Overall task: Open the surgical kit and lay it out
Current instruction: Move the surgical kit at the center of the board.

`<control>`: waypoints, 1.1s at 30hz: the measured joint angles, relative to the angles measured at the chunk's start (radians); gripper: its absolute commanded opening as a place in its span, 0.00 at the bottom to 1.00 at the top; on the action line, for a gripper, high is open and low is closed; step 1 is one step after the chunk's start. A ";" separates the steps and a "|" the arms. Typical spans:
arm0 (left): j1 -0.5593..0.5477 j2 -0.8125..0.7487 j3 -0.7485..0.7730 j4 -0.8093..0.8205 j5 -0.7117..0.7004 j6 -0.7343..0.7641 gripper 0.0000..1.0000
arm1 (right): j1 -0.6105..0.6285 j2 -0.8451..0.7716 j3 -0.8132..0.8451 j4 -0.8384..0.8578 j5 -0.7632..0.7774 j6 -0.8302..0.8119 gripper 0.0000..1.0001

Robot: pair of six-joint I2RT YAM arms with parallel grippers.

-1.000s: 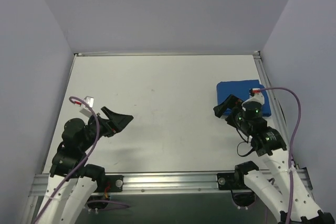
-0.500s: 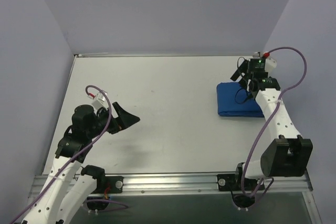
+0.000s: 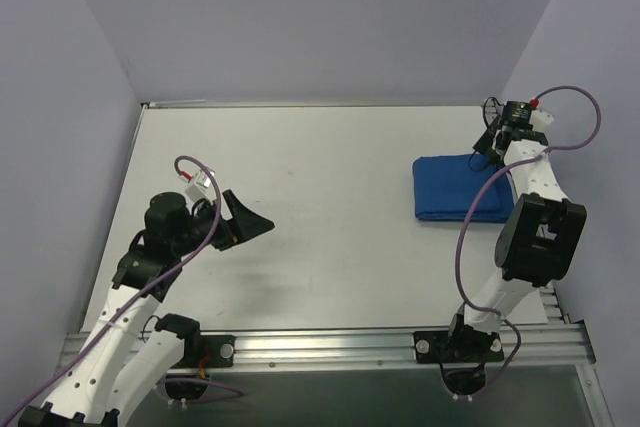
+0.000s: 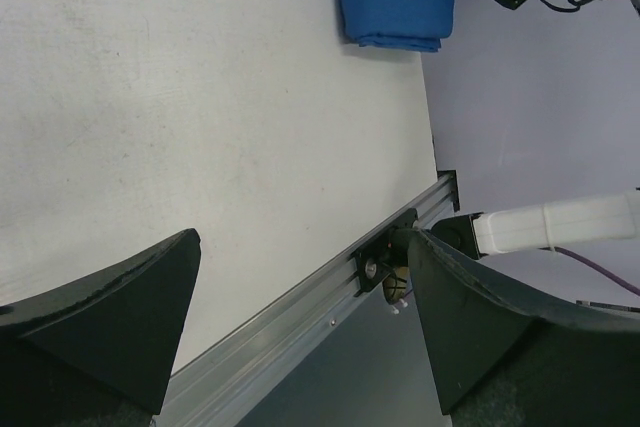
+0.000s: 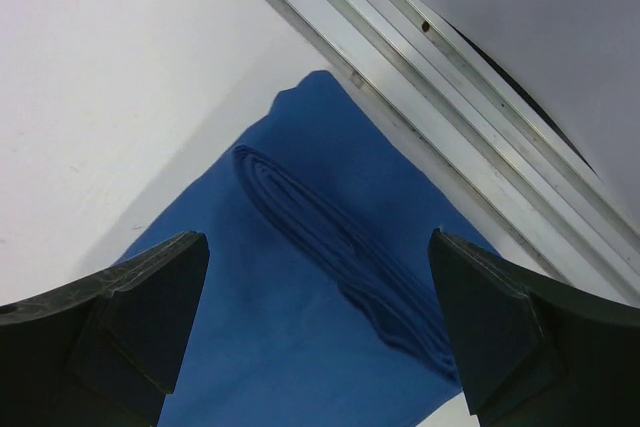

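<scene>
From above, one surgical kit (image 3: 455, 187), a folded royal-blue cloth bundle, lies near the right edge of the white table (image 3: 320, 157). The right gripper (image 3: 487, 139) hangs by its far corner and the left gripper (image 3: 250, 222) is well apart; both are spread wide and empty.

In the left wrist view, two black fingers (image 4: 100, 327) frame bare table, with the bundle far off.

In the right wrist view, the jaws gape above one rolled fold (image 5: 340, 247). Pinching that thick roll would likely drag the whole bundle toward the aluminium rail (image 5: 450, 117) instead of lifting a flap. No instruments show; any wrapped inside could spill.
</scene>
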 measured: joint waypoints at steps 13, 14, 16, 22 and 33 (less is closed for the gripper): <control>-0.275 0.496 0.267 0.144 -0.116 -0.003 1.00 | -0.050 0.071 -0.003 0.040 -0.082 -0.053 0.97; -0.285 0.550 0.297 0.167 -0.130 -0.003 1.00 | -0.052 0.071 -0.008 0.050 -0.093 -0.052 0.97; -0.323 0.686 0.398 0.212 -0.153 0.002 1.00 | -0.058 0.071 -0.025 0.062 -0.119 -0.047 0.97; -0.384 1.127 0.733 0.368 -0.139 0.026 0.89 | -0.070 0.069 -0.073 0.100 -0.206 -0.016 0.97; -0.395 1.611 1.125 0.417 -0.051 0.029 0.87 | -0.078 0.051 -0.117 0.114 -0.332 -0.012 0.86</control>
